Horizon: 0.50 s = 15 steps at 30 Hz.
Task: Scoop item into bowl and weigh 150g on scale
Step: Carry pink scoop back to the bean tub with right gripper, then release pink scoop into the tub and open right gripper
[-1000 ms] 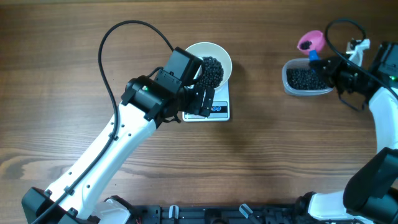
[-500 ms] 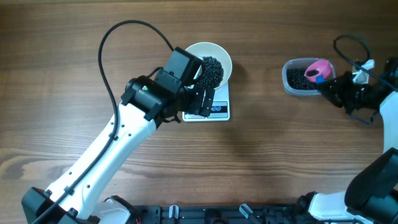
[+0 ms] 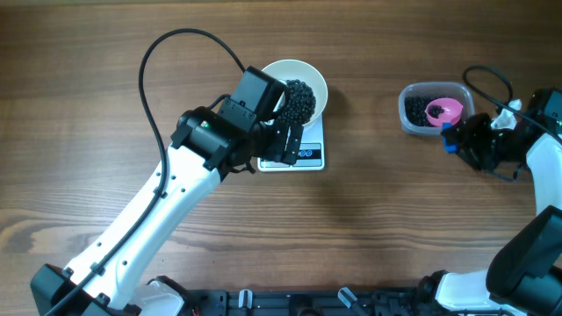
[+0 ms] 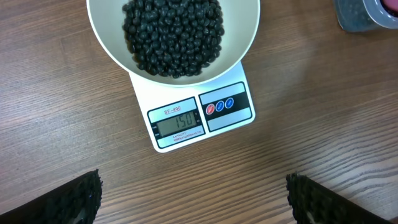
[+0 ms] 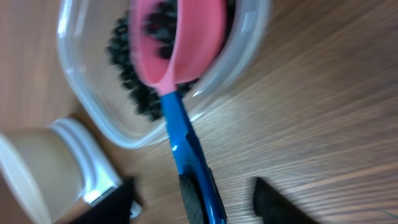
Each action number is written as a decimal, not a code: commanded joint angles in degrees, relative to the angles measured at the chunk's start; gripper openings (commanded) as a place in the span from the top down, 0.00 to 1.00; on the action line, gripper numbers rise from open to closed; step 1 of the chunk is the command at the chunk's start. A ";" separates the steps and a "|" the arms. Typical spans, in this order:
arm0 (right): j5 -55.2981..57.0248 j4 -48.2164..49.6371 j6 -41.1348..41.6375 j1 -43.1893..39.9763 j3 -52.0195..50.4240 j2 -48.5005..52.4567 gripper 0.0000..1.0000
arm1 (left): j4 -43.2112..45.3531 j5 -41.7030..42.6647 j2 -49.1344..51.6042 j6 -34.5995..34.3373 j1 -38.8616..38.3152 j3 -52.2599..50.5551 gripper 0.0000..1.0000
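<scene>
Pink scoop [image 3: 443, 111] now in tub [image 3: 407, 119], right tool [image 3: 450, 138] newly open.

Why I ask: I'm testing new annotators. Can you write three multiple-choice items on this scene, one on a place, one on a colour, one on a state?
1. Where does the pink scoop lie?
A) flat on the wood
B) in the clear tub
C) held high in the air

2. What colour is its handle?
A) green
B) blue
C) yellow

3. What does the display of the scale read?
A) nothing
B) 0
C) 150

Answers:
1. B, its cup sits inside the tub's rim.
2. B, the right wrist view shows a blue handle.
3. C, the left wrist view shows 150 on the display.
</scene>
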 commanded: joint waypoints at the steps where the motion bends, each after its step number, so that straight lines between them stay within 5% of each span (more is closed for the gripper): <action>1: 9.49 0.11 1.70 0.20 -0.48 -0.98 0.08 | -0.02 -0.55 -0.79 0.70 -0.20 0.90 0.00; 2: 11.30 0.13 1.68 0.17 -0.46 -0.98 0.00 | -0.02 -0.52 -0.79 0.72 -0.20 0.90 0.00; 15: 14.58 0.04 -5.97 0.20 1.38 -8.94 0.00 | -0.02 -0.52 -0.76 0.72 -0.20 0.90 0.00</action>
